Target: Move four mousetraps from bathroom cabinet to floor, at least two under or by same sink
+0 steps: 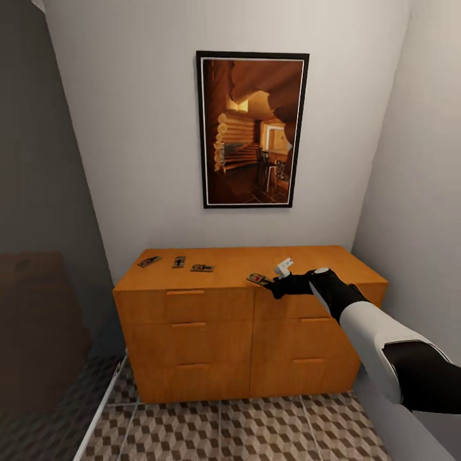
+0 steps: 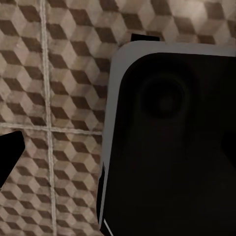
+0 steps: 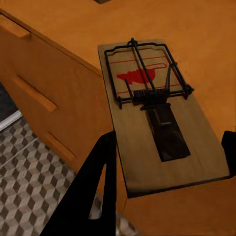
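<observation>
The orange-brown cabinet [image 1: 192,346] stands against the back wall. Three mousetraps [image 1: 148,261] [image 1: 178,261] [image 1: 202,267] lie on its top at the back left. A fourth mousetrap [image 1: 258,278] is at the top's front edge. My right gripper [image 1: 267,283] is shut on it. In the right wrist view this mousetrap [image 3: 147,98] juts past the cabinet [image 3: 196,24] edge, and the right gripper [image 3: 169,142] has a finger against each long side. A dark fingertip [image 2: 7,152] of the left gripper hangs over the bathroom floor [image 2: 64,73]. The sink is out of view.
A framed picture [image 1: 252,129] hangs above the cabinet. Walls close in on both sides. A dim brown reflection of the cabinet shows at the left behind a white floor strip [image 1: 102,410]. Cube-pattern floor [image 1: 224,429] lies before the cabinet. My dark base [image 2: 172,137] is below the left arm.
</observation>
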